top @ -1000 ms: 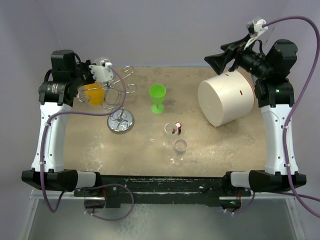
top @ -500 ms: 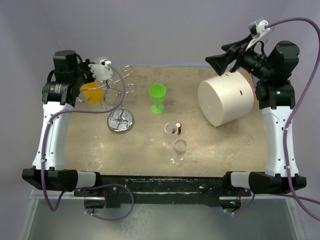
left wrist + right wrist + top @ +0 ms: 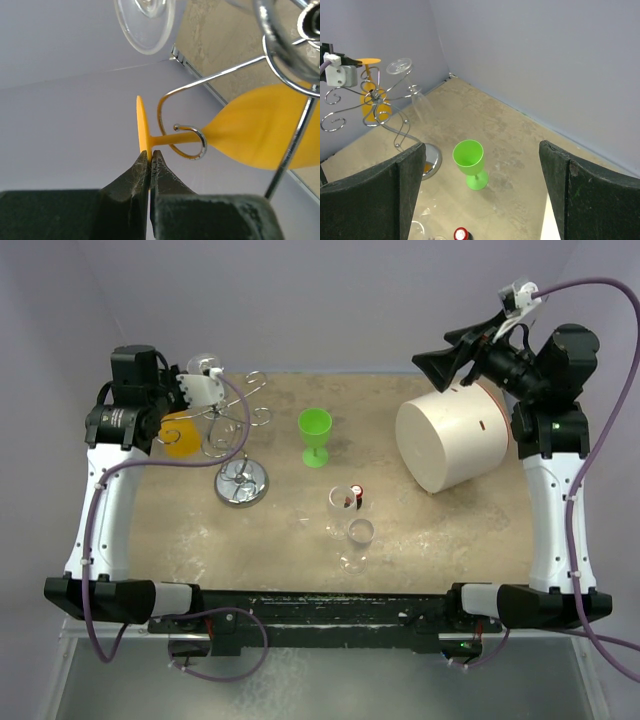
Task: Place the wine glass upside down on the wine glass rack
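The orange wine glass (image 3: 260, 131) lies tilted with its stem inside a curled wire arm of the silver wine glass rack (image 3: 241, 483). My left gripper (image 3: 150, 152) is shut on the thin edge of the glass's foot (image 3: 141, 122). From above, the orange bowl (image 3: 181, 434) hangs at the rack's left side, over the table's left rear. A clear glass (image 3: 413, 89) hangs upside down on another arm. My right gripper (image 3: 432, 362) is open and empty, raised above the right rear of the table.
A green wine glass (image 3: 315, 434) stands upright mid-table. Two clear glasses (image 3: 345, 504) (image 3: 358, 540) and a small red-capped item (image 3: 357, 490) sit nearer the front. A big white cylinder (image 3: 452, 445) lies at the right rear. Purple walls close off the back and sides.
My left gripper has shifted slightly with the orange glass, which now sits a little lower against the rack. The right arm has hardly moved.
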{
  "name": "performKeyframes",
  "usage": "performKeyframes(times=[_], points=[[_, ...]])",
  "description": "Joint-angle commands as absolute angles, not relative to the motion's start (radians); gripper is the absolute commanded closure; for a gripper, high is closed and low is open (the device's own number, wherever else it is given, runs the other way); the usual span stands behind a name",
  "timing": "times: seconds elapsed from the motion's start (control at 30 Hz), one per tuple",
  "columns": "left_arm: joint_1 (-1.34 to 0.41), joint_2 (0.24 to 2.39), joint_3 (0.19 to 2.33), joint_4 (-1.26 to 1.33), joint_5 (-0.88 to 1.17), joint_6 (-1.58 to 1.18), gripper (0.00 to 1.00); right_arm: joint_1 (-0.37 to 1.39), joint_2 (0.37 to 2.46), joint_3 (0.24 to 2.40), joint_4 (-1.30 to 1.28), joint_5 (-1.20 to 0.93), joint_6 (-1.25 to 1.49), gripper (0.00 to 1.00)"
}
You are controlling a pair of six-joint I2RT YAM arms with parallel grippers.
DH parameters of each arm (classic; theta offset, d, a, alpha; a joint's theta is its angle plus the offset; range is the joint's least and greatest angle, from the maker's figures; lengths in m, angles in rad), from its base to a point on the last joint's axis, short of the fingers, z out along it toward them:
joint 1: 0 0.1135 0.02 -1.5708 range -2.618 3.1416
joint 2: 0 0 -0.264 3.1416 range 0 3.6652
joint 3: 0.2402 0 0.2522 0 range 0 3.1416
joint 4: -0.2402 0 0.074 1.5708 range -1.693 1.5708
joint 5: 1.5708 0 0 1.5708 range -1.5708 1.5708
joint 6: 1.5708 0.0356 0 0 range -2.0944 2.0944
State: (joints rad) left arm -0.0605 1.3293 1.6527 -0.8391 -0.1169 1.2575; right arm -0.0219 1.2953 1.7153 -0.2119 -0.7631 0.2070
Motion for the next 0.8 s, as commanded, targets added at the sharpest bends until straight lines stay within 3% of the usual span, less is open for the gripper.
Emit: performKeyframes(times=[0.0, 0.5, 0.77], points=[[-0.069, 1.293, 1.679, -0.876, -0.093, 1.237, 0.96, -0.033, 1.263, 1.709, -0.152, -0.793, 0.227, 0.04], [-0.09, 1.289, 1.689, -0.94, -0.064, 1.199, 0.95, -0.076, 1.241, 1.683, -0.11, -0.826, 0.276, 0.03], [-0.091, 1.287, 1.664, -0.938, -0.052, 1.2, 0.88, -0.092, 1.235, 1.668, -0.084, -0.841, 0.309, 0.03]])
